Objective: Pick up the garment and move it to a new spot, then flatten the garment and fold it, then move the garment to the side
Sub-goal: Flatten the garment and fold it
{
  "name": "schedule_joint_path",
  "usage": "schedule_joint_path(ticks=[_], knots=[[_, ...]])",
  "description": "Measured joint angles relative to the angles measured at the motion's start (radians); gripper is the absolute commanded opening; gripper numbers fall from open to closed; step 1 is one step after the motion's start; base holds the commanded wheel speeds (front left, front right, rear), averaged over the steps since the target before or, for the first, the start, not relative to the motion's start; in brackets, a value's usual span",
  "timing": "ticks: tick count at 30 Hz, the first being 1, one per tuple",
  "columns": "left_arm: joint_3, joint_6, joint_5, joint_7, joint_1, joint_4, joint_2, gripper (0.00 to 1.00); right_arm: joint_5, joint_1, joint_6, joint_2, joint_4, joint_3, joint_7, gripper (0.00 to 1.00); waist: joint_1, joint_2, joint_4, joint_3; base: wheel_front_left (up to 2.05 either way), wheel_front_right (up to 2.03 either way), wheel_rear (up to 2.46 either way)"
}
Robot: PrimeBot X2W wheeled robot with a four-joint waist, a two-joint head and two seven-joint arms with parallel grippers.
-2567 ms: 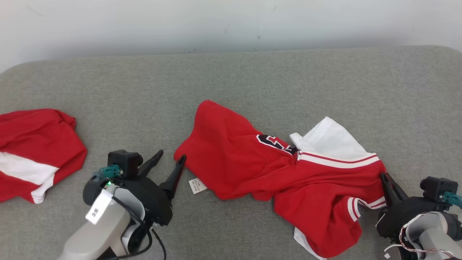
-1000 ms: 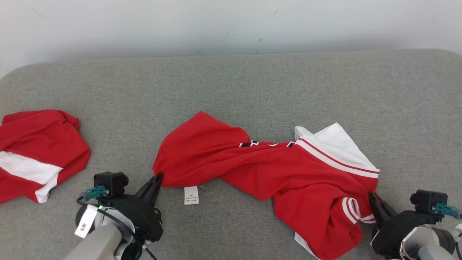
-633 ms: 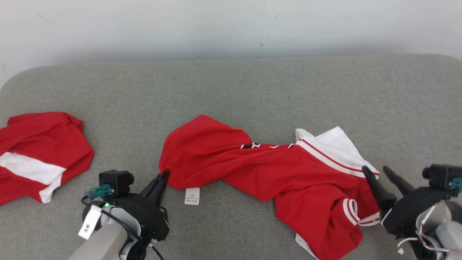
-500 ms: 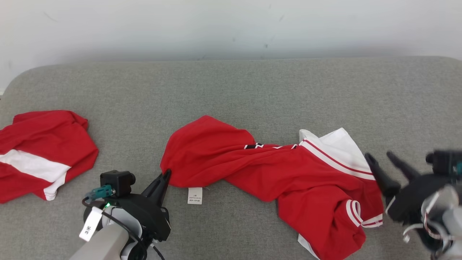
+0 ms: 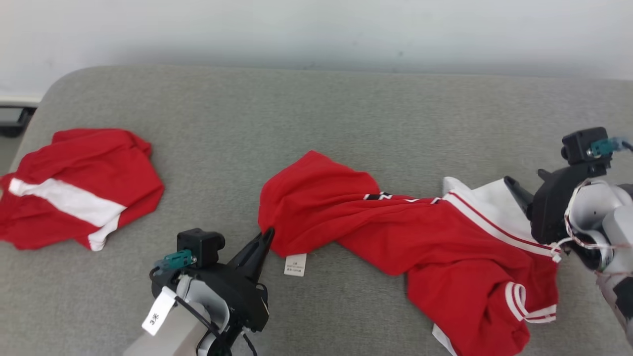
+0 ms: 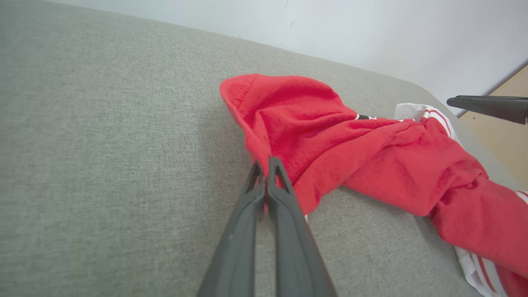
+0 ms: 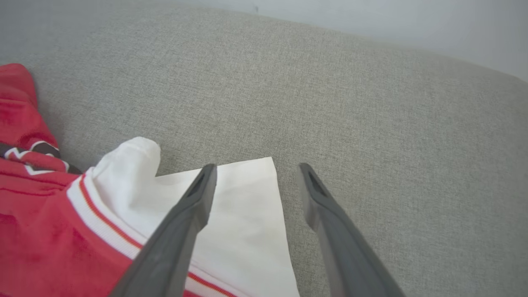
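On the grey cushion (image 5: 316, 109), left gripper (image 6: 265, 161) pinches garment (image 5: 395, 232) edge; right gripper (image 7: 256, 166) gapes, empty.

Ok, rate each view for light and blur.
Head view: soft even light, no glare, faint shadow under the garment. Left wrist view: garment sharp, jaws soft toward the bottom edge. Right wrist view: jaws blurred close up, couch dimmer at upper left.

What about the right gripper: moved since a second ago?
Yes: the right gripper left the striped cuff, going farther from the robot, to the white panel.
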Motion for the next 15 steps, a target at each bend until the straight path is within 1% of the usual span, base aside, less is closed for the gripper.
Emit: schedule_joint_path(ticks=[7,14,15], knots=[[-0.003,0.000,0.017,0.000,-0.025,-0.031,-0.013,0.00,-0.013,-0.067,0.000,0.013,0.136,0.022,0.075,1.00,0.0000,0.0000,0.047,0.023,0.00,0.00,0.00],[0.004,0.001,0.017,0.000,-0.024,-0.044,0.002,0.00,-0.031,-0.098,0.001,0.038,0.223,0.060,0.105,1.00,0.0001,0.0001,0.067,0.040,0.00,0.00,0.00],[0.005,0.001,0.016,0.000,-0.024,-0.046,0.004,0.00,-0.035,-0.098,0.004,0.038,0.230,0.064,0.106,0.48,0.0001,0.0001,0.067,0.041,0.00,0.00,0.00]])
